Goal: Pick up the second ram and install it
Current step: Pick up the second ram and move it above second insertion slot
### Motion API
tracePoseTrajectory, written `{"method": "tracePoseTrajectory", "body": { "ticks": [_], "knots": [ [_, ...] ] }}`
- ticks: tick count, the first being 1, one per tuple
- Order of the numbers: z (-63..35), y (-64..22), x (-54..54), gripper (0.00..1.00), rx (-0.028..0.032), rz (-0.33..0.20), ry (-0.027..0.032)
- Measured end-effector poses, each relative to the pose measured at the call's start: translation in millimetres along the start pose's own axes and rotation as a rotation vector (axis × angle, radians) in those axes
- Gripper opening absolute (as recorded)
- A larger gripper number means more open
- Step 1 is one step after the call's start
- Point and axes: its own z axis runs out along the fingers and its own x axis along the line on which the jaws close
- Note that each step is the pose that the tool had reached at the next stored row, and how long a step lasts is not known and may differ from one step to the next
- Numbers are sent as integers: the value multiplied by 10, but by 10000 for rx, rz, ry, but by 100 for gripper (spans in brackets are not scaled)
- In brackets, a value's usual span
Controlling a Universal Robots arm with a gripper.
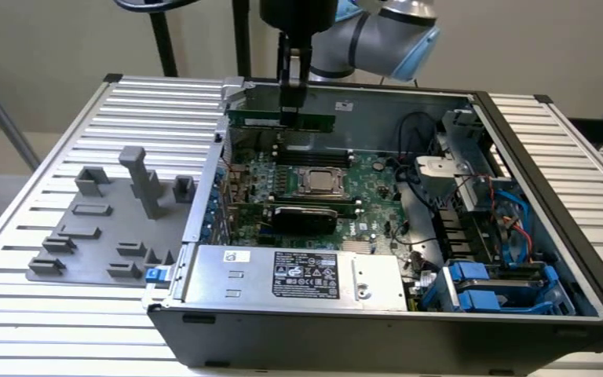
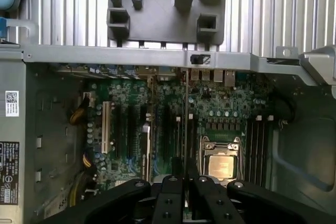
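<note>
One gripper [image 1: 293,112]: mine, jaws pinched onto the second ram near its middle, holding it by the top edge.
Second ram [image 1: 254,119]: a green stick, hanging level under me, up over the far side of the open case, touching nothing.
Alignment: in the wrist view the stick is edge-on and runs parallel to the memory slots [image 2: 257,145]. That heading looks right to me, so I'd hold it with no twisting.
Memory slots: dark long channels just beside the CPU socket [image 1: 323,182], on the side toward the far wall. I can't tell whether any is filled or how the latches stand.
Descent, my judgement: go straight down and level, with both ends meeting the slot together. A tilt would jam one corner.
Cables [image 1: 419,126]: black loops near the slots' end. They could snag the stick, so I'd stay clear.
Motherboard [image 1: 370,177]: press gently, since I'd expect it to flex.
Grey holder [image 1: 92,236]: on the slatted table at the exterior view's left, right beside the case.
</note>
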Motion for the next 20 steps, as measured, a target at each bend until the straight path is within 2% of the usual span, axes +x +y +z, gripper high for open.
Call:
{"method": "tracePoseTrajectory", "body": {
  "ticks": [7, 14, 17, 20],
  "knots": [
    [107, -229, -138, 13, 0, 0, -1],
    [216, -499, -166, 13, 1, 4, -29],
    [253, -587, -166, 13, 1, 26, -104],
    [277, -629, -166, 13, 3, 59, -273]
  ]
}}
